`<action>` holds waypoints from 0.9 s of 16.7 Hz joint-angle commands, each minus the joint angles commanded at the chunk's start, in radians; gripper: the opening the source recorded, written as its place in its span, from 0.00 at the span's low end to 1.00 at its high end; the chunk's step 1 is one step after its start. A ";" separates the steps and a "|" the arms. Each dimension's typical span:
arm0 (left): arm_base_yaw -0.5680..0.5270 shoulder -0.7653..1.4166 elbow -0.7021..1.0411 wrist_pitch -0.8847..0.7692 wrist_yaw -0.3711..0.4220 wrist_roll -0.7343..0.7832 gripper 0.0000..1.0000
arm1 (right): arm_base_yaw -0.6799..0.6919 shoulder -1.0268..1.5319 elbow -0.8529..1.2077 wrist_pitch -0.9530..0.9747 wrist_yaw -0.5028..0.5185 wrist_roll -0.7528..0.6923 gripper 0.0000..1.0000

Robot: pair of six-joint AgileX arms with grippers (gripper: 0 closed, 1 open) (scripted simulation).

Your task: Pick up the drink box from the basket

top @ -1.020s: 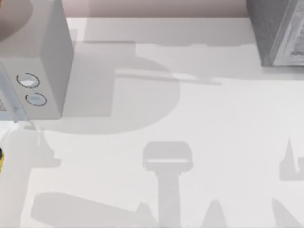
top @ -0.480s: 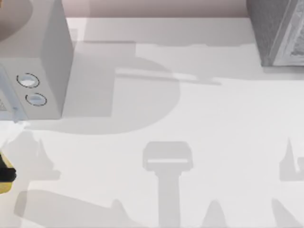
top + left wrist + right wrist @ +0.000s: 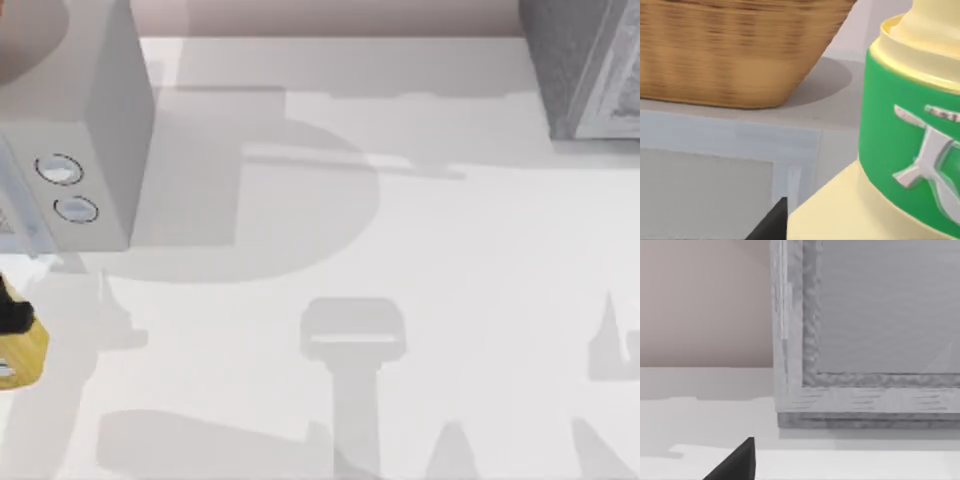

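The left end effector (image 3: 8, 318) sits at the bench's left edge, a dark shape pressed against the drink box (image 3: 22, 355), which pokes in from that edge as a yellow block, and whether it actually clamps the box cannot be told from above. From the left wrist, the drink box (image 3: 900, 150) looms right up close: pale-yellow body, a bright green band with white lettering wrapped around its upper part, a stepped pale-yellow neck rising above it. One dark fingertip (image 3: 771, 222) of the left end effector shows just beside the box's lower body, and how wide the fingers stand cannot be told here either. Beyond the box is the woven basket (image 3: 735, 55), tan wicker, resting on a flat pale-grey surface and casting a round shadow beside it; the box is outside it, apart from its wall. On the bench (image 3: 420, 260), a grey microwave-like box (image 3: 85, 130) with two round dials stands at the far left corner, and a grey textured cabinet (image 3: 580, 70) stands at the far right corner. From the right wrist, a dark fingertip (image 3: 737, 462) of the right end effector points toward that same grey cabinet (image 3: 865, 340) against the beige wall; its opening cannot be judged.
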 joint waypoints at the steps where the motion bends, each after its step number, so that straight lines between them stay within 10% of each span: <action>1: -0.060 0.070 0.064 -0.013 -0.062 -0.034 0.00 | 0.000 0.000 0.000 0.000 0.000 0.000 1.00; 15: -0.900 1.358 0.868 -0.344 -1.077 -0.783 0.00 | 0.000 0.000 0.000 0.000 0.000 0.000 1.00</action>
